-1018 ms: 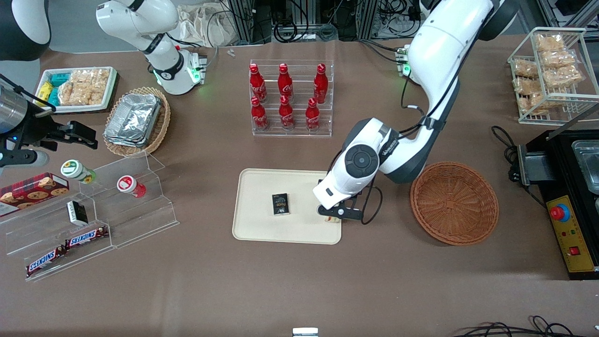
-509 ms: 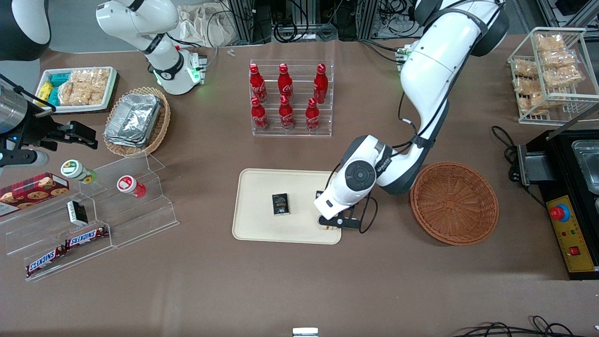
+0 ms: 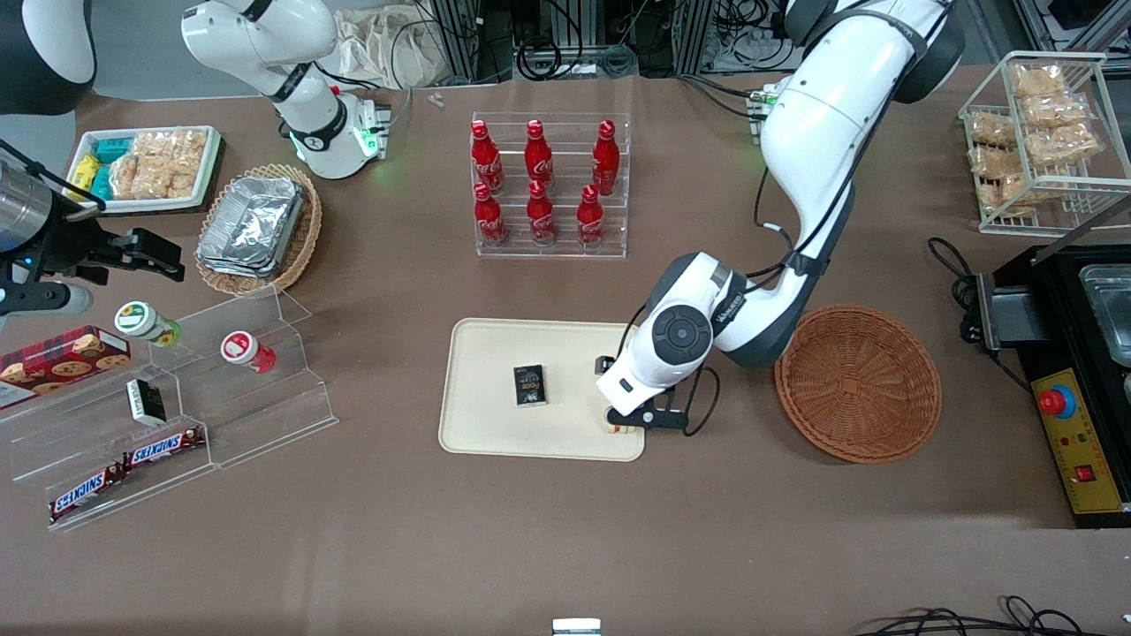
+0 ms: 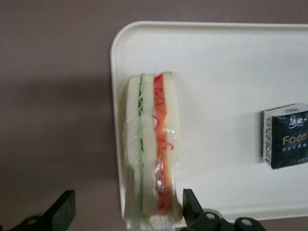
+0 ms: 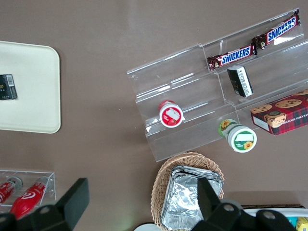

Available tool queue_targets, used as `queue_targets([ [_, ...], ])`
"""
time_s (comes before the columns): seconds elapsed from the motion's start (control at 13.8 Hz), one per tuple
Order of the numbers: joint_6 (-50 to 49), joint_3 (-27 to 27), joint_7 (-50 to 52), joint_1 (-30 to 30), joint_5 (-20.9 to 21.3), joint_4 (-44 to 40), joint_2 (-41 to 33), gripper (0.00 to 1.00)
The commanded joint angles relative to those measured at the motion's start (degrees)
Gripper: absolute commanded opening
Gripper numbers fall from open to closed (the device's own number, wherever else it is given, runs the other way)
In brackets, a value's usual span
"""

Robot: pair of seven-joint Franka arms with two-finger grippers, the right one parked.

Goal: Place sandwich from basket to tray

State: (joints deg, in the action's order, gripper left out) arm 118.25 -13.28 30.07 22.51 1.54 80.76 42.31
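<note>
The clear-wrapped sandwich (image 4: 151, 144) lies on the cream tray (image 4: 231, 72), along the rim at the end nearest the basket. Its orange-red and green layers face up. My left gripper (image 4: 127, 199) is open just above it, one finger on each side with a gap to the wrap. From the front, the gripper (image 3: 624, 422) hangs over the tray (image 3: 486, 437) corner and only a sliver of sandwich (image 3: 618, 430) shows under it. The reddish-brown wicker basket (image 3: 857, 384) stands beside the tray, with nothing in it.
A small black box (image 3: 530, 386) lies mid-tray. A rack of red bottles (image 3: 548, 185) stands farther from the front camera than the tray. Acrylic steps with snacks (image 3: 177, 415) and a tan basket of foil containers (image 3: 256, 225) sit toward the parked arm's end.
The gripper has shifted slightly nearer the front camera and toward the tray's corner, with the sandwich under it. Over the last half second it came down a little and opened wide.
</note>
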Motion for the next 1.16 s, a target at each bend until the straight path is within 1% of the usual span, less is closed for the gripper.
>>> queue_targets([
  [0.0,-7.9,-0.2,-1.0,-4.4,0.1,0.5,-5.0,1.0],
  [0.22,-14.6,0.1,-6.3,-7.2,0.0,0.5,-10.4,1.0],
  [0.44,-18.6,0.2,-11.6,-10.3,0.0,0.5,-14.6,1.0],
  [0.8,-26.0,0.2,-26.1,-20.5,0.0,0.5,-22.2,1.0],
  [1.09,-26.7,0.4,-32.0,-27.1,1.8,0.5,-27.0,1.0],
])
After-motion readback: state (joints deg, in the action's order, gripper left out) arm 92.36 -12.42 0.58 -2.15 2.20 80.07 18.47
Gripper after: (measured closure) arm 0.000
